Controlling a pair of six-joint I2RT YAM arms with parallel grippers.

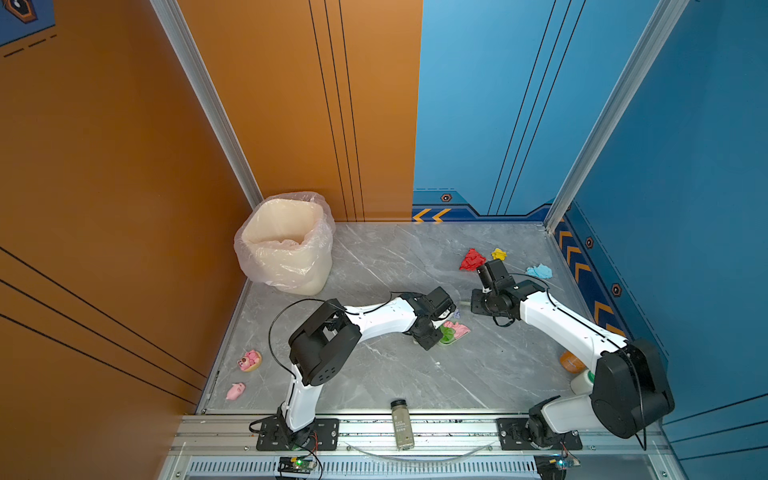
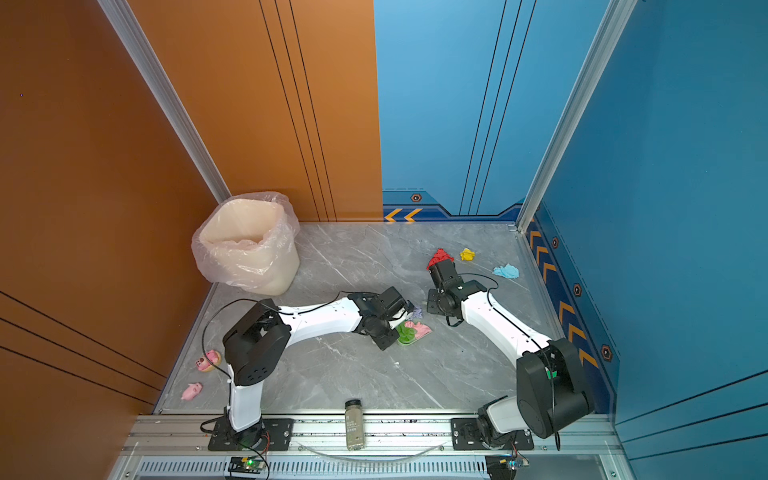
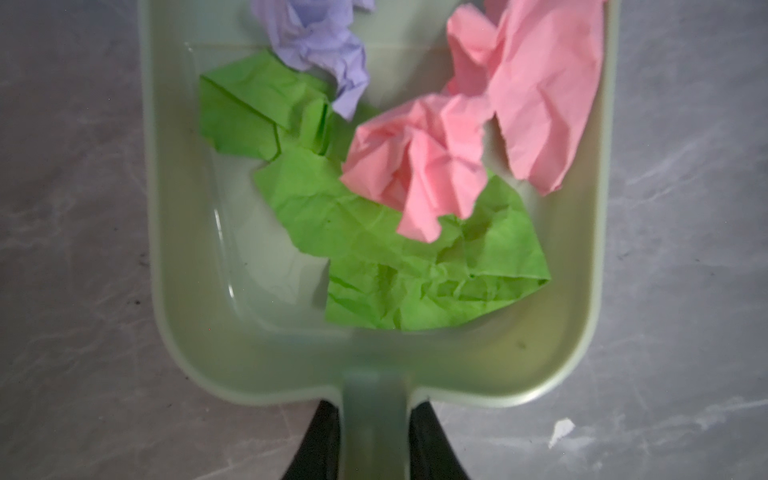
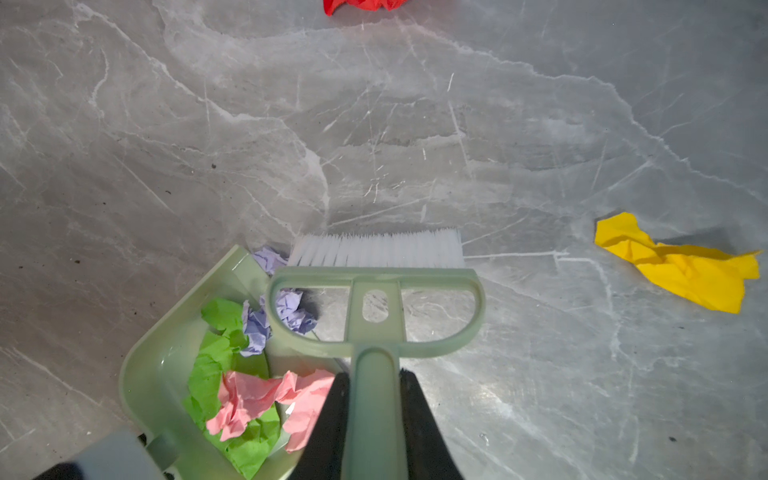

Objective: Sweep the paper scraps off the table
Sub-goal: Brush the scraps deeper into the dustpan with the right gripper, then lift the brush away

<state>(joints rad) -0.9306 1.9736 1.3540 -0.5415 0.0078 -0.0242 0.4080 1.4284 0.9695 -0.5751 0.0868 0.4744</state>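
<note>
The left gripper (image 3: 375,440) is closed tight on the handle of the pale green dustpan (image 3: 166,291), which rests flat on the desk (image 1: 395,374) near its middle. Part of the paper scraps already lies in the pan, straight ahead of that gripper. The green scraps (image 3: 374,249) sit deepest, the pink scraps (image 3: 419,166) on top of them, and a lilac scrap (image 3: 320,45) at the pan's open mouth.

The right gripper (image 4: 374,415) is clamped just as firmly on the handle of the matching brush (image 4: 376,307). The white bristles (image 4: 378,249) stand on the marble just beside the pan's mouth, touching or nearly touching the lilac paper.

Three scraps lie loose toward the far right corner. The red scrap (image 1: 472,259) is just beyond the right wrist, with bare marble between it and the bristles. The yellow scrap (image 1: 499,254) is beside it. The light blue scrap (image 1: 539,271) is nearest the desk's right edge and the blue wall.

Open marble runs from the pan towards the lined bin (image 1: 286,241) in the far left corner, and across the front of the desk. Two pink pig figurines (image 1: 249,360) (image 1: 235,390) sit near the left edge, and a bottle (image 1: 402,424) lies across the front rail.
</note>
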